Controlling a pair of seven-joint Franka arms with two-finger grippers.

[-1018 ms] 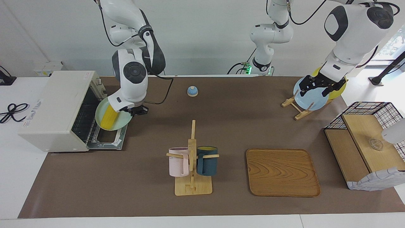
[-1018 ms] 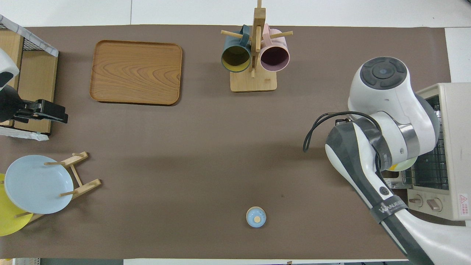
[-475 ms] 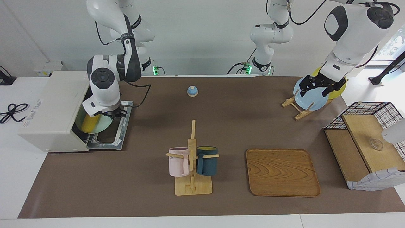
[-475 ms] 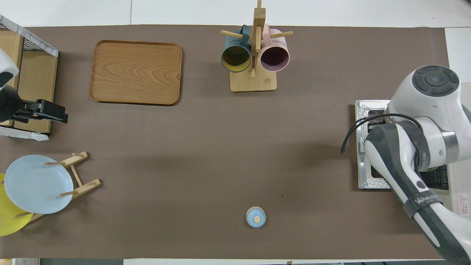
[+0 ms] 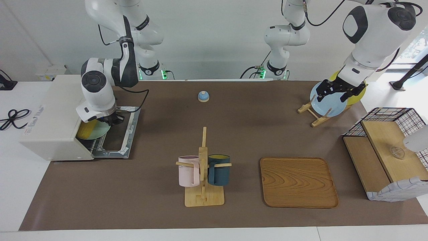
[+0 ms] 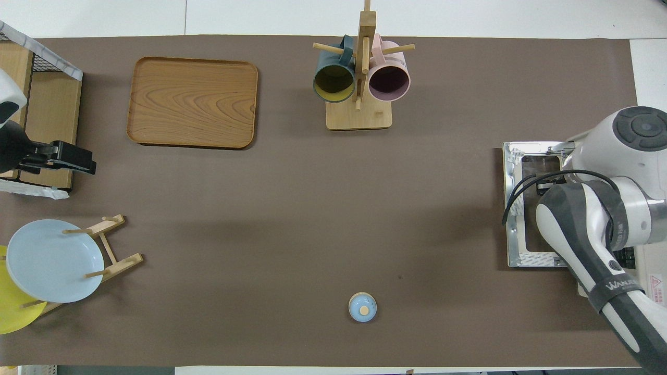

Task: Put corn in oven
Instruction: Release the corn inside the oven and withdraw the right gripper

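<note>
The off-white oven (image 5: 55, 113) stands at the right arm's end of the table, its door (image 5: 117, 140) dropped open. My right gripper (image 5: 111, 119) is over the open door at the oven's mouth, shut on the rim of a pale green plate (image 5: 99, 129). The yellow corn (image 5: 85, 132) lies on that plate, inside the oven cavity just over the wire rack. In the overhead view the right arm (image 6: 599, 229) hides the plate and corn; only the door (image 6: 513, 208) shows. My left gripper (image 5: 338, 90) waits near the plate rack.
A mug stand (image 5: 203, 174) with a pink and a dark blue mug is mid-table, with a wooden tray (image 5: 298, 182) beside it. A blue plate (image 5: 329, 105) and a yellow plate sit in a rack. A wire-and-wood crate (image 5: 384, 157) and a small blue dome (image 5: 203, 96) are also there.
My right arm has carried the plate with the corn from over the oven door into the oven cavity. The left arm has not moved.
</note>
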